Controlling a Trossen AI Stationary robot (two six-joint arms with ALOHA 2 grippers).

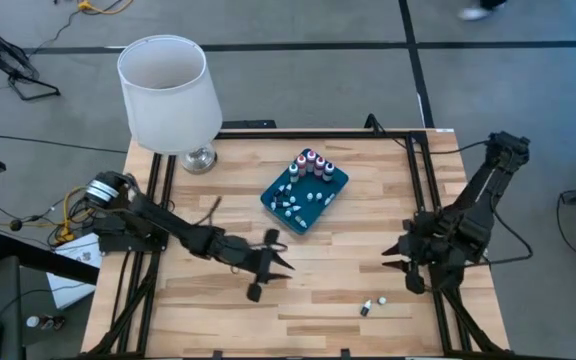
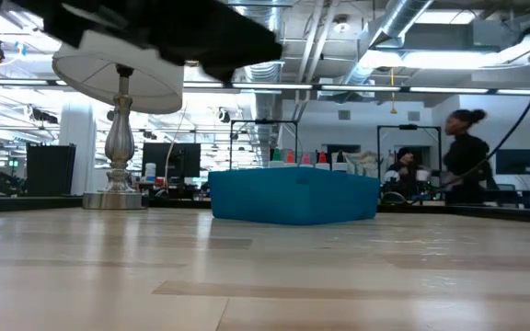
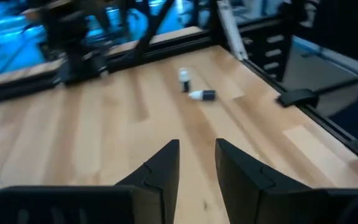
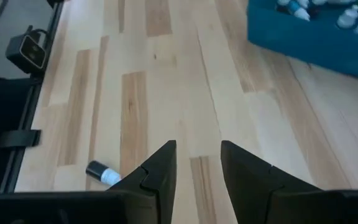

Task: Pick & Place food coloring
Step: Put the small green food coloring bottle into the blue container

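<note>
Food coloring bottles, two tiny whitish ones, lie on my wooden worktop between both grippers. Left gripper and right gripper hover slightly parted, empty; more sit in the teal tray beyond.

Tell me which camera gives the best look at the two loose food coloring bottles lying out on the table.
The left wrist view: the two loose bottles sit unobstructed ahead of the left gripper, one upright, one lying down. The high view shows them as tiny specks near the front edge. The right wrist view catches one. The low view shows neither.
</note>
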